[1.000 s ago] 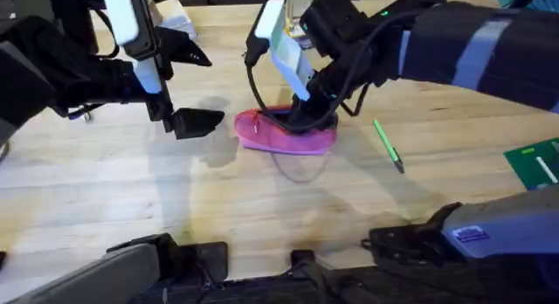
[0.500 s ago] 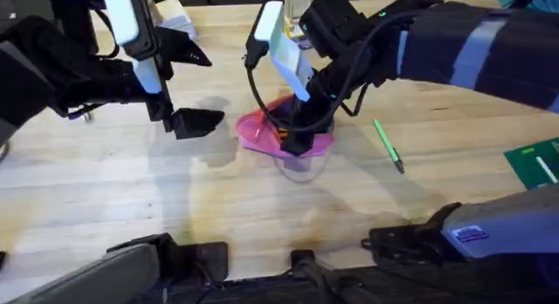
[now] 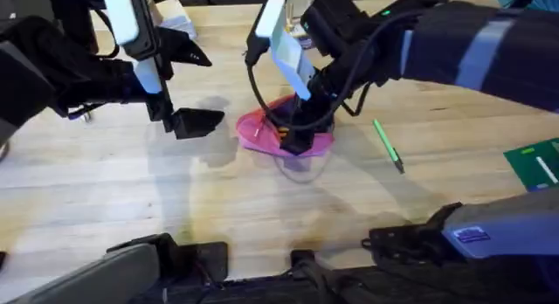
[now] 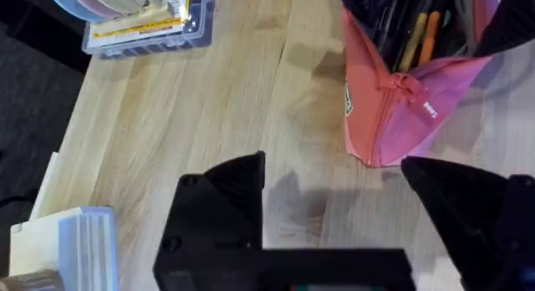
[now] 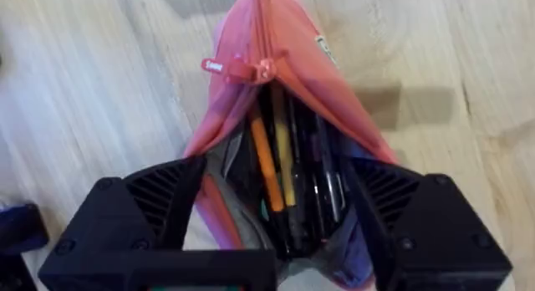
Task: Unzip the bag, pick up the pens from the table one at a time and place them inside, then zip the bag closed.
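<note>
Bag: we see the pink bag [image 3: 266, 131] at the centre of the overhead frame, lying on the table [image 3: 131, 199], its mouth gaping.
Contents: through the right wrist camera we make out pens [image 5: 272, 170] inside, one orange, one yellow, the rest dark.
Right gripper: the right gripper [image 3: 299, 136] sits at the bag's open end, its fingers [image 5: 142, 216] spread wide on either side of the mouth; whether they touch the fabric we cannot tell.
Left gripper: the left gripper [image 3: 188, 122] hovers centre-left, fingers released, gripping nothing, just beside the bag's zipped end.
Green pen: one green pen [image 3: 388, 146] lies on the wood, centre-right, apart from the bag.
</note>
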`<state>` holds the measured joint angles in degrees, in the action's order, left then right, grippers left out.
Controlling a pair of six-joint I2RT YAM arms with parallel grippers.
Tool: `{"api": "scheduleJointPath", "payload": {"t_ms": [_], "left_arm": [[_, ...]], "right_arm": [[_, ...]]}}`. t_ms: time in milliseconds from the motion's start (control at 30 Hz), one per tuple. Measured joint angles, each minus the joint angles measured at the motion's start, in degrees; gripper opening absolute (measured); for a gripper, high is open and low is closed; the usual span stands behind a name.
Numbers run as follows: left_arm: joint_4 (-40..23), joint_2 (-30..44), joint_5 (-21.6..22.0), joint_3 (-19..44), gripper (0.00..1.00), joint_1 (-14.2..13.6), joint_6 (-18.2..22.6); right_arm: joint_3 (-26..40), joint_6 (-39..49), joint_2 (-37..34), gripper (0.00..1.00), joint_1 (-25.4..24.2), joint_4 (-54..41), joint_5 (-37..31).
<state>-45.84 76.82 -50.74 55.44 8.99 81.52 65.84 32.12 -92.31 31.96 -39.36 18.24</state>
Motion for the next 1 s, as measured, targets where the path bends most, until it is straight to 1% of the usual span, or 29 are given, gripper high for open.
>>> {"api": "scheduleJointPath", "payload": {"t_ms": [133, 333, 533, 633, 667, 733, 900, 1000], "left_arm": [[-0.02, 0.0, 0.0, 0.0, 0.993, 0.0, 0.0], [-0.02, 0.0, 0.0, 0.0, 0.993, 0.0, 0.0], [-0.02, 0.0, 0.0, 0.0, 0.993, 0.0, 0.0], [0.0, 0.0, 0.0, 0.0, 0.995, 0.0, 0.0], [0.04, 0.0, 0.0, 0.0, 0.993, 0.0, 0.0], [0.26, 0.0, 0.0, 0.0, 0.993, 0.0, 0.0], [0.42, 0.0, 0.0, 0.0, 0.993, 0.0, 0.0], [0.44, 0.0, 0.0, 0.0, 0.993, 0.0, 0.0]], "right_arm": [[0.2, -0.52, 3.56, 0.997, -0.55, -0.11, 0.03], [0.96, -1.02, 12.0, 0.997, -2.07, -1.41, -0.14], [0.98, -5.02, 20.27, 0.997, -5.93, -6.43, -4.77], [1.01, -6.29, 24.39, 0.997, -9.51, -10.2, -6.3], [1.01, -6.97, 28.09, 0.998, -13.42, -13.21, -6.94], [1.01, -7.72, 30.77, 0.998, -16.69, -14.81, -7.28], [1.05, -8.61, 36.2, 0.997, -24.38, -18.51, -7.84], [1.09, -9.46, 38.24, 0.997, -28.8, -21.27, -7.97]]}}
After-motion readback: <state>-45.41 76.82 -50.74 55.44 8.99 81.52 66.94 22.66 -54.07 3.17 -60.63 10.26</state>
